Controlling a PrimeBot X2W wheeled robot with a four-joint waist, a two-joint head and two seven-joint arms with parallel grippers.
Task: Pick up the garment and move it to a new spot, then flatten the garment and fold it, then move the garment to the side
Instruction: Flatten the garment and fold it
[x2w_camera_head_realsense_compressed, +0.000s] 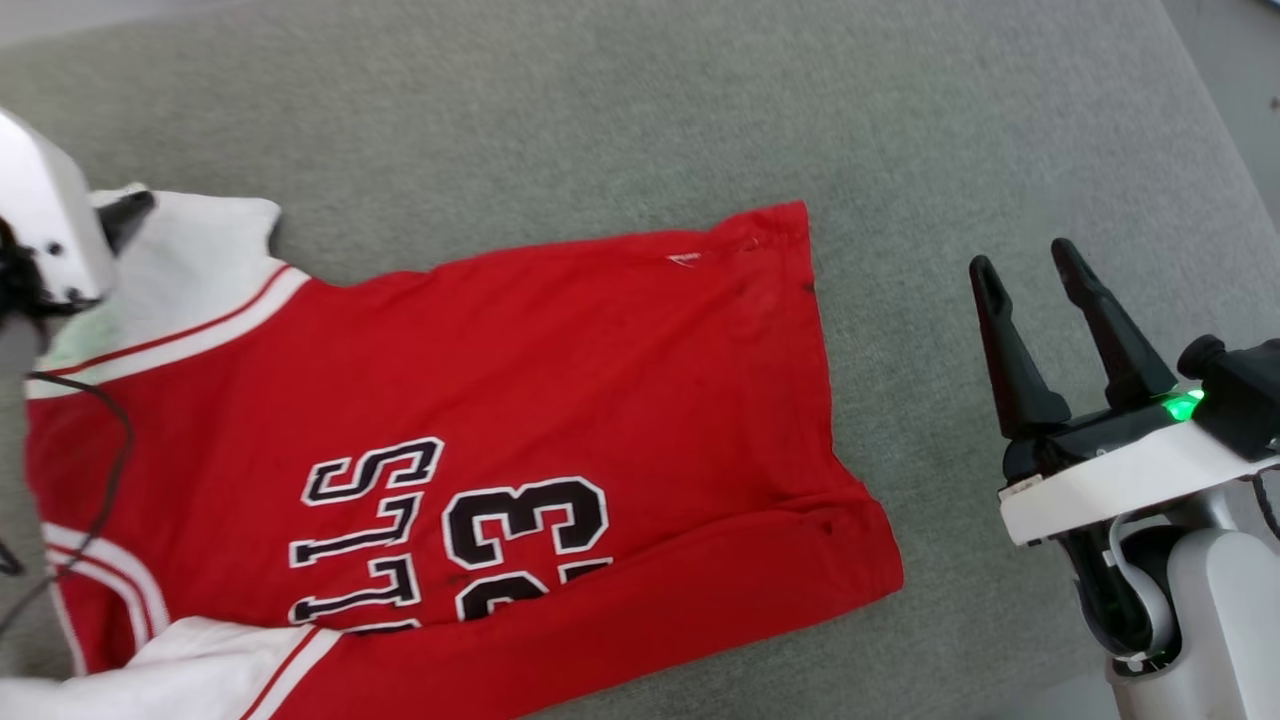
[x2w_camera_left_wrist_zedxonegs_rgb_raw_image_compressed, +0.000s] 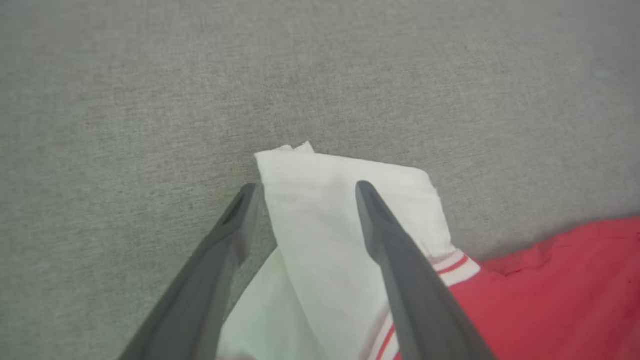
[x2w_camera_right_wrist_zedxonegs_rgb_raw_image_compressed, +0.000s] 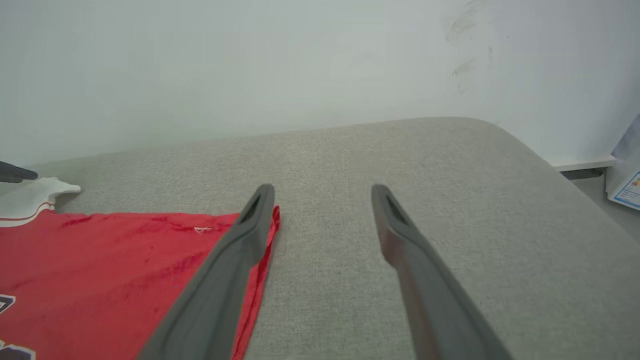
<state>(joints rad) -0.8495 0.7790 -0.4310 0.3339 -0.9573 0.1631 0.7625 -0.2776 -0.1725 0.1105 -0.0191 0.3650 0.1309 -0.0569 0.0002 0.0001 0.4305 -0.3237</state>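
The garment (x2w_camera_head_realsense_compressed: 560, 400) lies spread on the grey cushion (x2w_camera_head_realsense_compressed: 700, 120), hem (x2w_camera_head_realsense_compressed: 822, 330) toward its right edge. The left gripper (x2w_camera_left_wrist_zedxonegs_rgb_raw_image_compressed: 305, 186), fingers apart, straddles the white sleeve (x2w_camera_left_wrist_zedxonegs_rgb_raw_image_compressed: 320, 215). The right gripper (x2w_camera_head_realsense_compressed: 1025, 260), spread and empty, sits beyond the hem. Pinching the sleeve alone could skew the cloth.

A plain indoor room is indicated, though home and test room cannot be told apart. A grey cloth-covered cushion (x2w_camera_right_wrist_zedxonegs_rgb_raw_image_compressed: 400, 150) is set against a bare white wall (x2w_camera_right_wrist_zedxonegs_rgb_raw_image_compressed: 250, 65), with scuff marks (x2w_camera_right_wrist_zedxonegs_rgb_raw_image_compressed: 462, 30) at one o'clock and a printed sheet (x2w_camera_right_wrist_zedxonegs_rgb_raw_image_compressed: 627, 187) at three o'clock.
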